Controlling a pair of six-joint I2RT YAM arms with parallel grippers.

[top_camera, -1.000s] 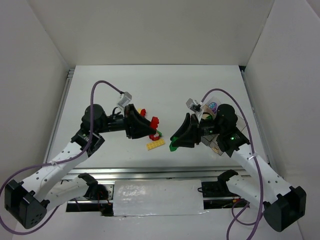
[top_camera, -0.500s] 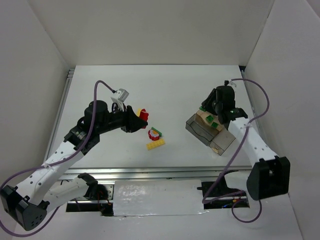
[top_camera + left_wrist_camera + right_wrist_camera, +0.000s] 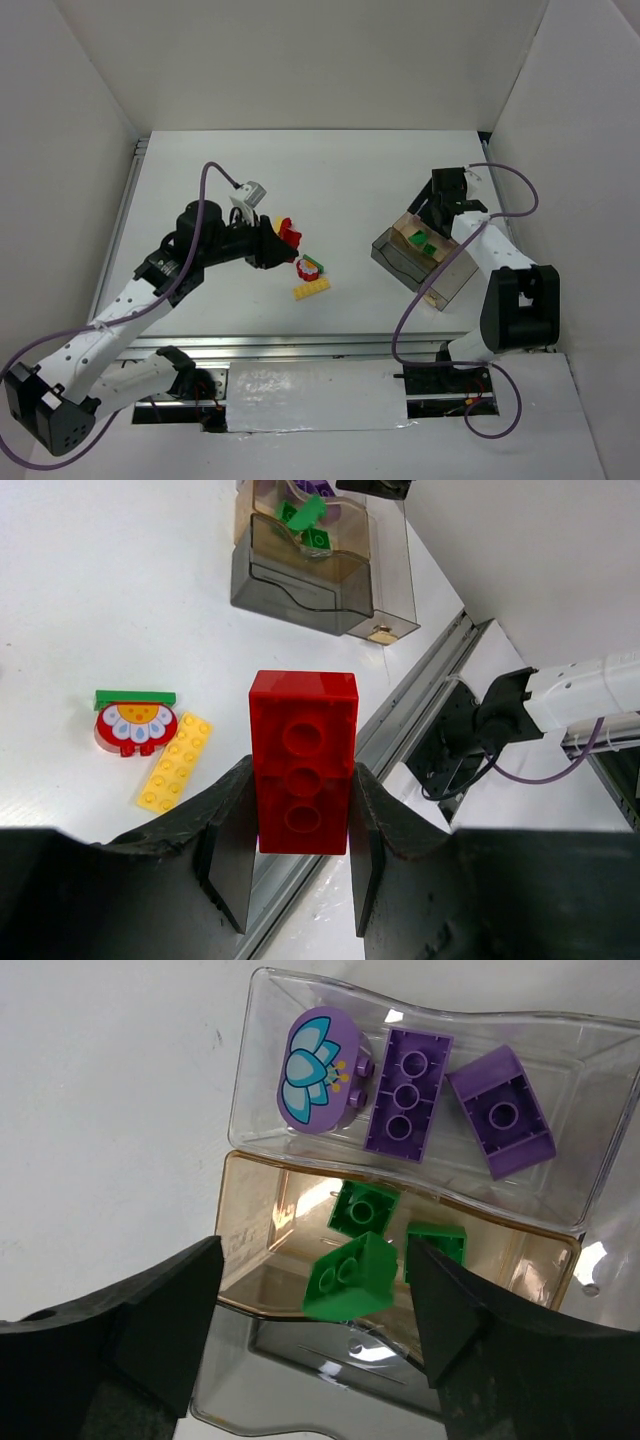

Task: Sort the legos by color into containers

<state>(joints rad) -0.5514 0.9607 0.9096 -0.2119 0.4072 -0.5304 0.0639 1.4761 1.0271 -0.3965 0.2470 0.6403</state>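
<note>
My left gripper is shut on a red brick, held above the table left of the loose legos. Below it lie a yellow studded plate, a round red piece and a flat green piece. My right gripper hangs open over the containers. A green brick sits loose between its fingers, touching neither, over the amber compartment that holds two green bricks. The clear compartment holds a round purple piece and two purple bricks.
The smoky grey compartment nearest the camera shows no brick. A metal rail runs along the table's near edge. White walls close in on three sides. The right arm's purple cable loops beside the box.
The right arm swung from mid-table to over the box with the green brick, then opened and let it go. The left gripper lowered the red brick toward the table.
</note>
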